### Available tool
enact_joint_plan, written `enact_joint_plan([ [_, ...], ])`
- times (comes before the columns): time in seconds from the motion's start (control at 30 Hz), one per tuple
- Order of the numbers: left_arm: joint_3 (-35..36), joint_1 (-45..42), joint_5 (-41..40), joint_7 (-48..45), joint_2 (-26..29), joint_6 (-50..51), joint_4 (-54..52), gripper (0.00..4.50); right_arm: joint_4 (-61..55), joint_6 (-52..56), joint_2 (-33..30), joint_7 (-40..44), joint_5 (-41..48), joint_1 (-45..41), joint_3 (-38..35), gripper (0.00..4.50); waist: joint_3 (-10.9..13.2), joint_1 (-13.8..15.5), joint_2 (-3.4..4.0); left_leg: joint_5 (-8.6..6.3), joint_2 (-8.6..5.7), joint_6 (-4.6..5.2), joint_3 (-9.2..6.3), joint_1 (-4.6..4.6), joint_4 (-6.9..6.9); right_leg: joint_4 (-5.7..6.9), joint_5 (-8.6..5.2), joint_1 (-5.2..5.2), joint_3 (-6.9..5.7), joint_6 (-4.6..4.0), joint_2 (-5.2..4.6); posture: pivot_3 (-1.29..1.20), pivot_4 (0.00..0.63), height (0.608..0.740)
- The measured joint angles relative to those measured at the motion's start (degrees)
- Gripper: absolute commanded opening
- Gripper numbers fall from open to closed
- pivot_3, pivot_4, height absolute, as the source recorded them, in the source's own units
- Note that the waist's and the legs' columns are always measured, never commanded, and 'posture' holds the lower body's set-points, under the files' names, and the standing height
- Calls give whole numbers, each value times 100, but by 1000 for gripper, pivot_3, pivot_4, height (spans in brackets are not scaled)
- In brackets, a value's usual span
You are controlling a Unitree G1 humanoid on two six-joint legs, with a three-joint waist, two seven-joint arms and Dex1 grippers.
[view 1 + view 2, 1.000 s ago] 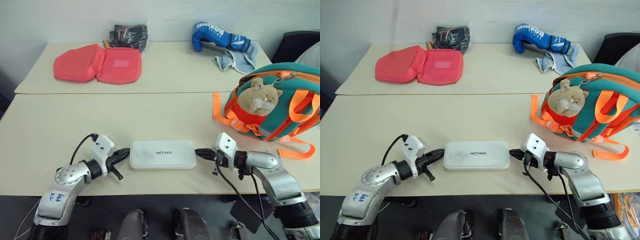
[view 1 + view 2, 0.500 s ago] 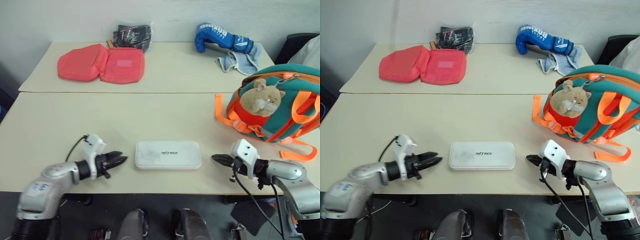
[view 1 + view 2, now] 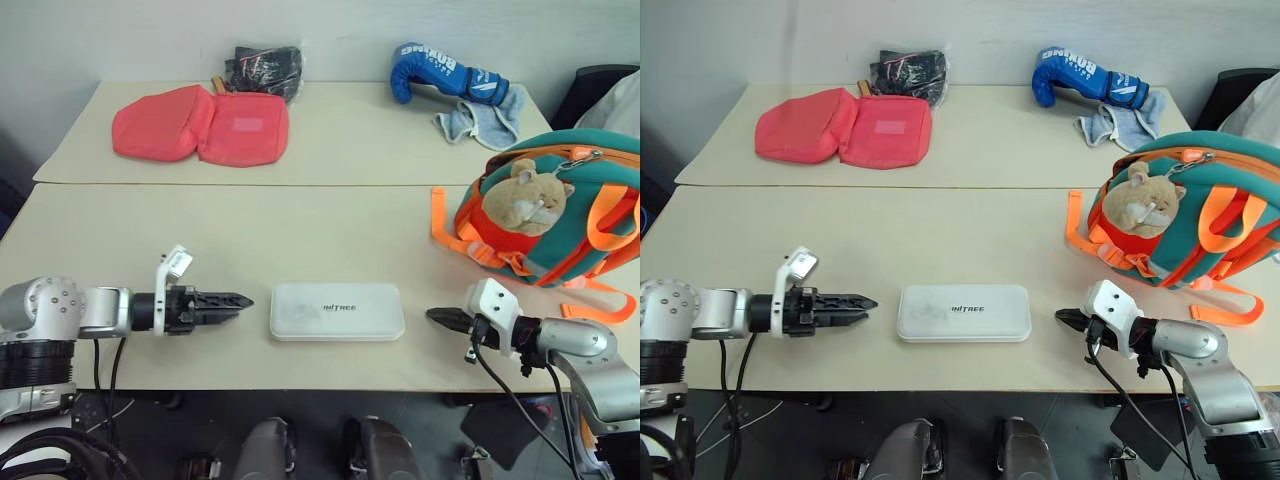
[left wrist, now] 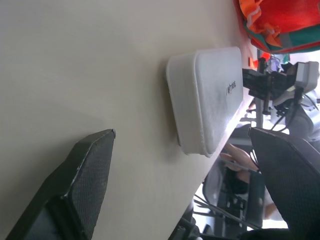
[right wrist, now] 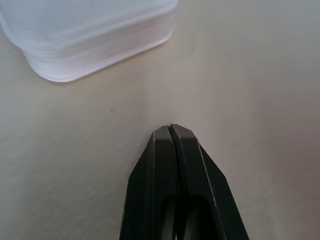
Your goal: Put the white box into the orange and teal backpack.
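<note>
White box (image 3: 337,311) flat on the bench (image 3: 300,230), a gripper off each end — neither touching it.

The left gripper (image 3: 238,299) points at the box's left end with a gap between; in its wrist view the two black fingers (image 4: 82,172) stand wide apart, jaws released. The right gripper (image 3: 436,316) sits just off the box's right end, its jaws clenched tight together on nothing. The orange and teal backpack (image 3: 560,215), a plush hamster (image 3: 520,197) on its front, stands at the bench's right side, well apart from the box. Further back lie a pinkish-red pouch (image 3: 200,125), a black bundle (image 3: 262,67) and a blue boxing glove (image 3: 440,72) on a grey cloth (image 3: 480,113).
</note>
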Motion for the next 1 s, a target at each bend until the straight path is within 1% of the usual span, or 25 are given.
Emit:
enact_joint_plan([
  [0.03, -133, -73, -144, 87, -6, 8, 46, 4477, 4, -7, 2, 8, -5, -39, 42, 0, 0, -5, -1, 1, 0, -1, 1, 1, 1, 1, 0, 1, 1, 0, 0, 0, 150, 740],
  [0.1, -196, -277, -273, 464, -278, 28, 160, 4477, 38, -33, 26, 24, -27, -123, 147, 0, 1, 14, -1, 6, 0, 2, 0, 1, 10, 4, 0, 3, 1, 0, 0, 0, 150, 740],
  [0.13, -112, -399, -272, 723, -581, 33, 273, 4477, 61, -47, 51, 34, -47, -167, 221, 0, 0, 21, 0, 10, 0, 3, 0, 7, 13, 8, 0, 11, 2, 1, 0, 0, 150, 740],
  [0.17, -73, -457, -272, 859, -757, 28, 331, 4477, 77, -54, 89, 39, -59, -232, 284, 0, 0, 25, -2, 11, 0, 3, 0, 8, 16, 9, 0, 13, 2, 1, 0, 0, 150, 740],
  [0.37, 115, -597, -372, 1541, -1476, 11, 360, 4477, 243, -142, 260, 73, -173, -603, 630, 0, -3, 88, -3, 14, -4, -1, -1, 11, 18, 12, 2, 16, 2, 3, -1, 0, 150, 740],
  [0.47, 187, -636, -448, 1776, -1653, -5, 390, 4477, 397, -230, 308, 79, -267, -794, 734, 0, -3, 107, -4, 15, -4, -2, 0, 14, 20, 14, 2, 19, 1, 4, -1, 0, 150, 740],
  [0.57, 134, -705, -649, 1935, -1710, -27, 556, 4477, 604, -365, 360, 105, -335, -979, 825, 0, -4, 115, -5, 16, -4, -3, 0, 15, 21, 15, 2, 20, 1, 3, -1, 0, 150, 740],
  [0.7, -103, -732, -1050, 2135, -1833, -4, 763, 3644, 718, -420, 455, 115, -380, -1147, 905, 0, -4, 111, -6, 16, -4, -3, -1, 13, 20, 15, 2, 17, 1, 3, -1, 0, 150, 740],
  [0.9, -305, -762, -1557, 2370, -1843, 23, 864, 1753, 576, -365, 529, 7, -335, -976, 829, 0, 1, 77, -14, 17, -3, -6, -2, 11, 19, 19, 2, 14, 0, 3, 1, 0, 150, 740],
  [0.97, -302, -754, -1657, 2366, -1856, 33, 759, 1283, 412, -274, 529, -12, -241, -754, 701, 0, 0, 94, -15, 17, -3, -6, -2, 9, 19, 16, 2, 14, 0, 3, 1, 0, 150, 740],
  [1.0, -269, -715, -1638, 2352, -1856, 13, 656, 1268, 273, -179, 528, -25, -129, -583, 628, 168, 0, 99, -15, 17, -3, -6, -2, 9, 20, 15, 2, 14, 0, 3, 1, 0, 150, 740],
])
